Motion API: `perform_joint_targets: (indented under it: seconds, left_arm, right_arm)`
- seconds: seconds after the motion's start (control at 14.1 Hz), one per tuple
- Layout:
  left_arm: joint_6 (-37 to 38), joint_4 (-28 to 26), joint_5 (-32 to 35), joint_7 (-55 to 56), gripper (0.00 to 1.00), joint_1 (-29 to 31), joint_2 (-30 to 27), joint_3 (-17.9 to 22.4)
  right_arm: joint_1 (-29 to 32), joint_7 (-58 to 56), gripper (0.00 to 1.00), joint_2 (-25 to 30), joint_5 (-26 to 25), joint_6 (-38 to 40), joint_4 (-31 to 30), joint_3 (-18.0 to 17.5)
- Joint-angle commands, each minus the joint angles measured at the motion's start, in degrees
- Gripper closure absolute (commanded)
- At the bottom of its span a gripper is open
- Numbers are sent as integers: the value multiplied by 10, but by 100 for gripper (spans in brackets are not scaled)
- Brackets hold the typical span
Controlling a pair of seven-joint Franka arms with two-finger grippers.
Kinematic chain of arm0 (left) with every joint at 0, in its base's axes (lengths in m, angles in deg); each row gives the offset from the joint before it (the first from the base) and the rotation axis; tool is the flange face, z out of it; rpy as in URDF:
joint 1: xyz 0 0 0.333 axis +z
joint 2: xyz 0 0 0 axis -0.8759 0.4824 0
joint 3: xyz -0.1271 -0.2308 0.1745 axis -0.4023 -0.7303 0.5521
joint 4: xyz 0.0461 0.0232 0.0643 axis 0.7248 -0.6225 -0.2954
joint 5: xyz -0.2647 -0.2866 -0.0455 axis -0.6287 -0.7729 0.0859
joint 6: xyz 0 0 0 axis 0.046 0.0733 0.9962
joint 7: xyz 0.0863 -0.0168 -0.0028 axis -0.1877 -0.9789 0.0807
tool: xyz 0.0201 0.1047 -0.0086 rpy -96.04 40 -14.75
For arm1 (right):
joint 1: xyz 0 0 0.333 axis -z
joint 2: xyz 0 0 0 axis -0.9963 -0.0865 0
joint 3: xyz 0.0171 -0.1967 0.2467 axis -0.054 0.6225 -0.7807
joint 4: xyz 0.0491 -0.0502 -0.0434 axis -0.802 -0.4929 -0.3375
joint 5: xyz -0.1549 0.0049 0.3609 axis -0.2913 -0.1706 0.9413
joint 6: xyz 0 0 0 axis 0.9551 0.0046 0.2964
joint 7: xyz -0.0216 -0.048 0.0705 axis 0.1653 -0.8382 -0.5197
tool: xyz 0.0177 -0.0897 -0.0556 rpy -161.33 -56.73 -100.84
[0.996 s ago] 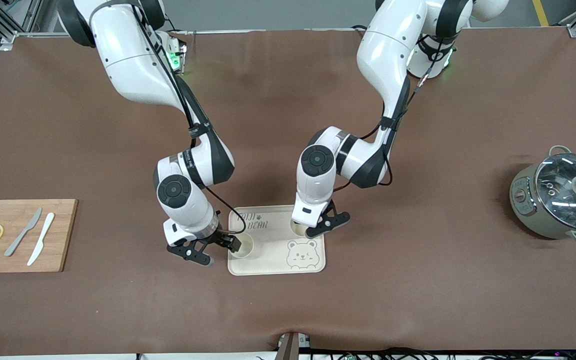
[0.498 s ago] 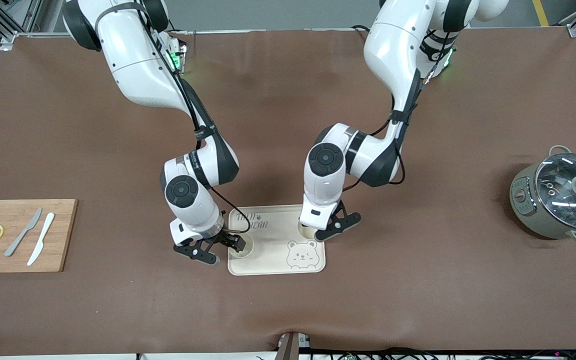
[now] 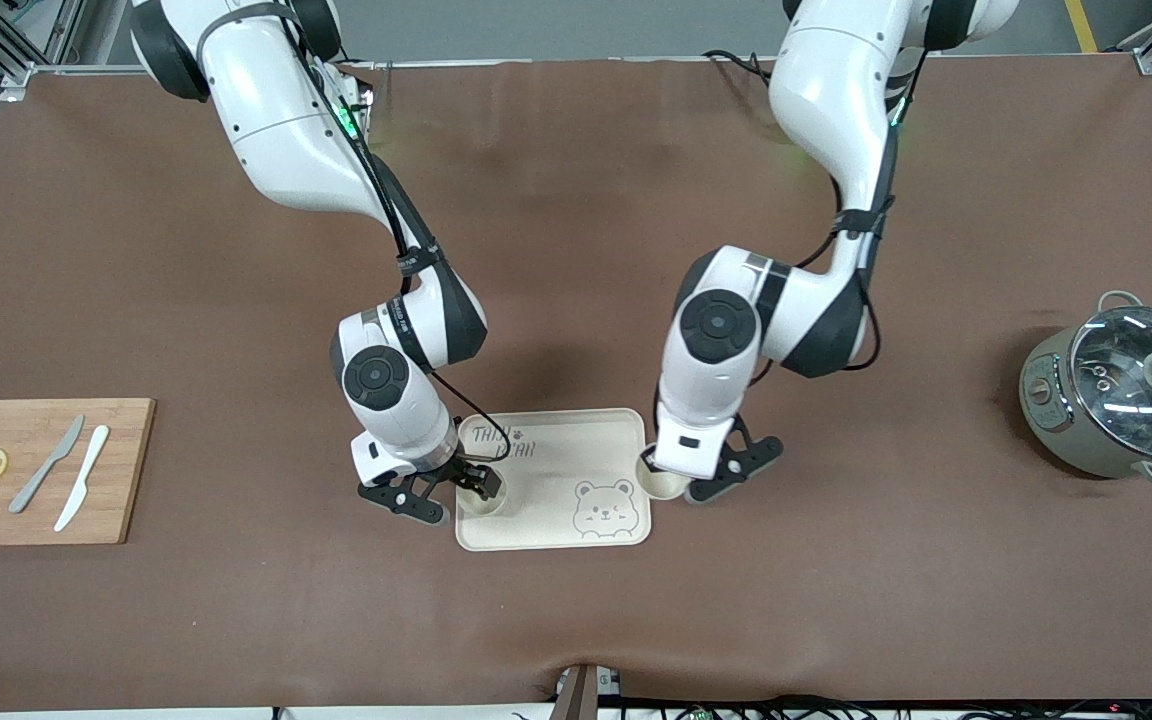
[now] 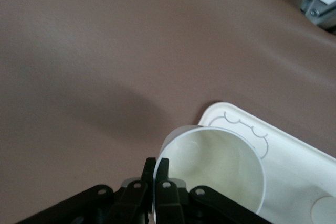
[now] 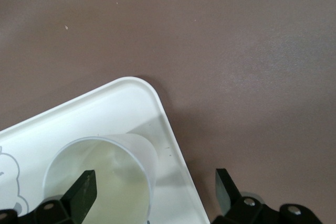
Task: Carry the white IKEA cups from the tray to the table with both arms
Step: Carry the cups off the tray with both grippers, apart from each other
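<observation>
Surface (image 3: 576, 620), brown, is bearing tray (image 3: 556, 530); left claw (image 3: 681, 487) is pinching cup (image 3: 663, 486) at tray's 3 o'clock edge; right claw (image 3: 451, 490) is straddling, wide open, second cup (image 3: 483, 497).

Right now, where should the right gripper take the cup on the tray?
Pinch the thin wall at the rim, coming from above: the cup stands upright on the tray, mouth open, and the open right gripper straddles that wall, one finger inside.

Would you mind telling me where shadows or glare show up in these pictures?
Front view: glare streaks the pot's glass lid; soft arm shadows on the table. Left wrist view: a broad shadow darkens the table beside the cup. Right wrist view: the tray looks bright, nearly washed out.
</observation>
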Motion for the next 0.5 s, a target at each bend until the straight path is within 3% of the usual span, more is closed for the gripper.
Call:
perform_joint_targets:
  seconds: [0.0,0.43]
  left_arm:
    - [20,-12,12,-17,100,22,-30,-3]
    - [33,-17,7,-85,100,76,-41,-4]
  right_arm:
    - [-4,12,6,-13,8,-2,18,3]
    - [-6,21,39,-12,9,-2,18,3]
